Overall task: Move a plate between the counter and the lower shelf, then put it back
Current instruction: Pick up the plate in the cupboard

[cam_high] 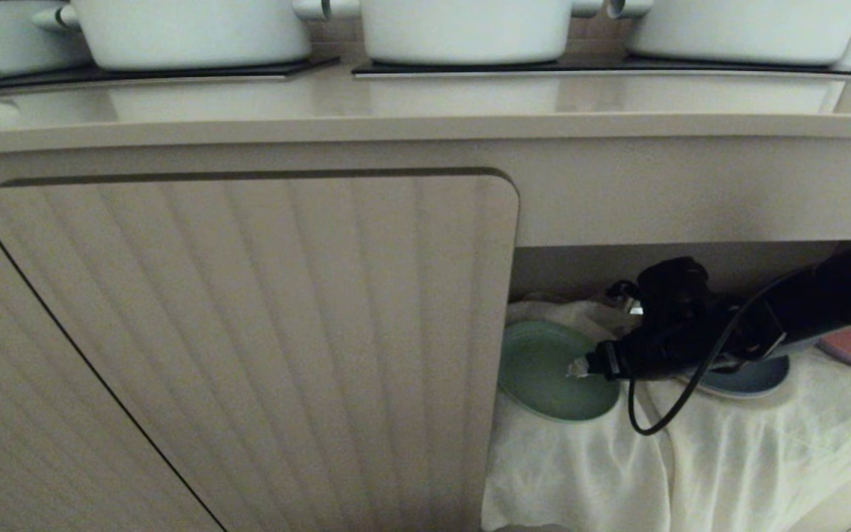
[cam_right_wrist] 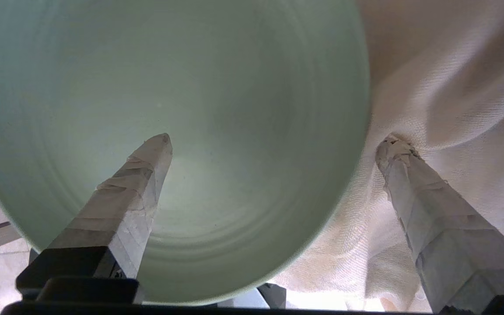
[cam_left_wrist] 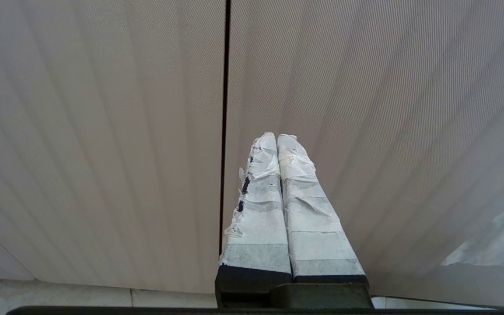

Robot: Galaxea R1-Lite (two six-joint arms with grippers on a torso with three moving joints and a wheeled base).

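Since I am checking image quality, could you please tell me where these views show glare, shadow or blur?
Head view: pot reflections sheen the counter; the lower shelf is shadowed. Right wrist view: the mint-green plate is soft, with a bright patch. Left wrist view: evenly lit.

Mint-green plate [cam_high: 544, 369] flat on wrinkly white cloth of lower shelf [cam_high: 765, 451]; beige counter [cam_high: 411, 103] above.

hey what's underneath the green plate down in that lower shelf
The plate lies on a wrinkled white cloth draping the lower shelf. What lies beneath the cloth is covered. The open right gripper straddles the plate's rim.
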